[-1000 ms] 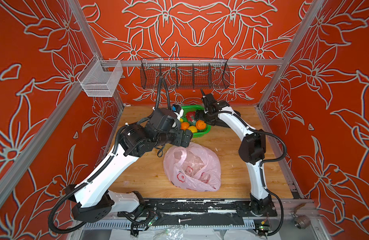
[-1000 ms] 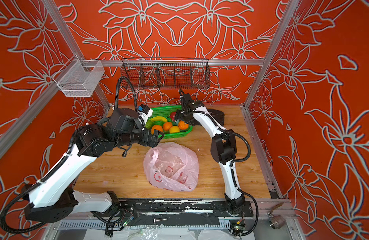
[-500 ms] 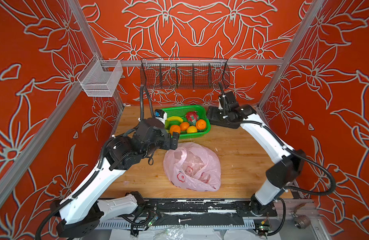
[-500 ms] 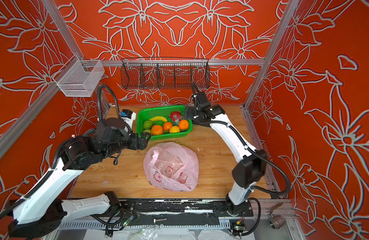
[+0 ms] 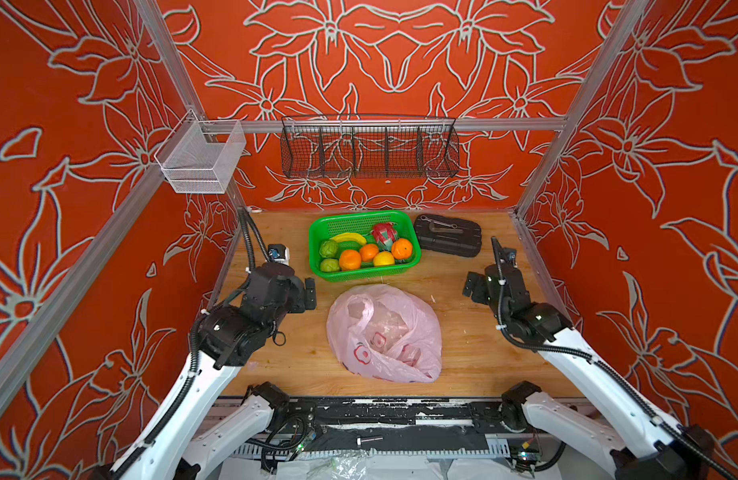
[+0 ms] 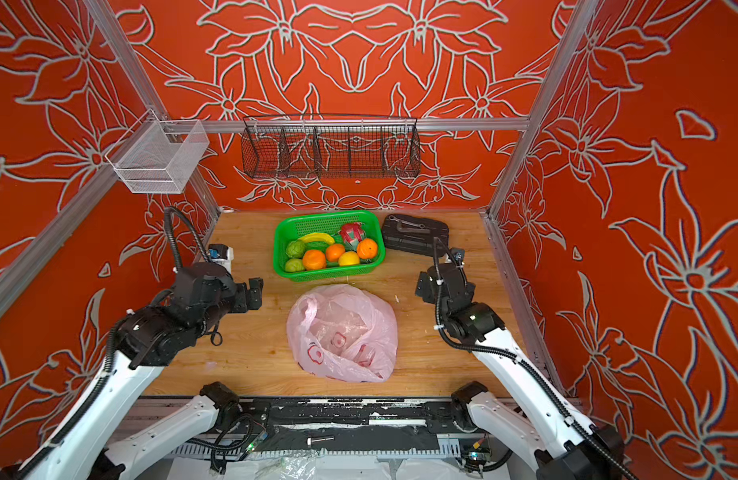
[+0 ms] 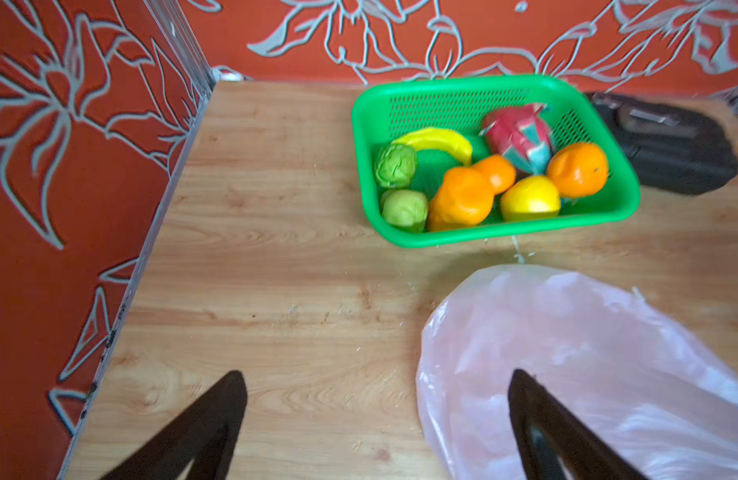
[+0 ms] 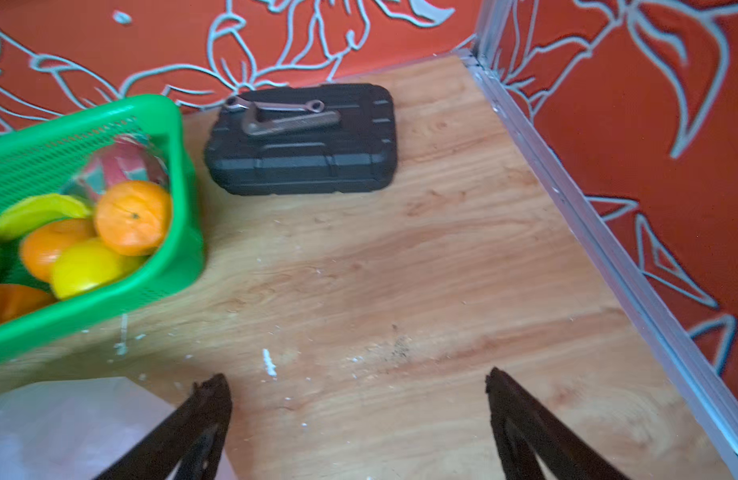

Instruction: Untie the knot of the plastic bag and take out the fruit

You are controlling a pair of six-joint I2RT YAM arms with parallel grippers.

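In a top view the plastic bag (image 6: 346, 332) lies slack on the table (image 6: 250, 357), just in front of the green basket (image 6: 329, 272), which holds the fruit (image 6: 314, 259) and a banana (image 6: 317, 237). The left gripper (image 6: 257, 293) and right gripper (image 6: 419, 289) hang on either side of the bag, clear of it, fingers spread and empty. A black case (image 6: 415, 239) sits beside the basket
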